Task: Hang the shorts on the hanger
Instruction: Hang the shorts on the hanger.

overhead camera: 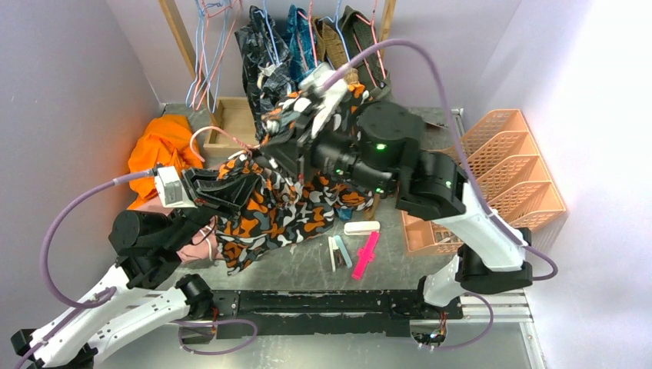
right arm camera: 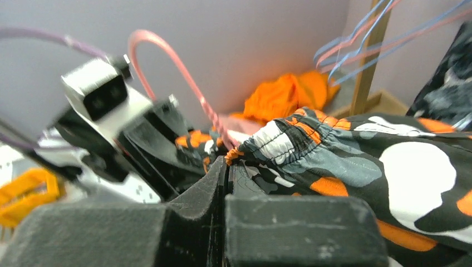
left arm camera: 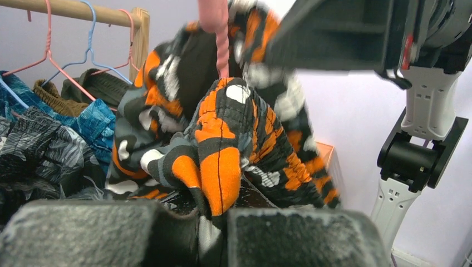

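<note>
Over the table [overhead camera: 307, 265] — left gripper [left arm camera: 214, 218] clamps shorts [left arm camera: 222, 144] | right gripper [right arm camera: 227, 167] pinches them beside hanger [right arm camera: 177, 64]

An orange cloth heap [overhead camera: 161, 146] lies at ten o'clock, stacked peach baskets [overhead camera: 511, 165] at three, hung dark garments [overhead camera: 265, 54] at twelve, and a pink peg [overhead camera: 367, 255] near six.

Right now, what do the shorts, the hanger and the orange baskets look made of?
The shorts: soft matte fabric, knit or woven unclear; it bunches and the waistband is gathered. The hanger: thin wire, seemingly pink-coated, twisted at the neck. The baskets: probably moulded plastic; open lattice walls.
</note>
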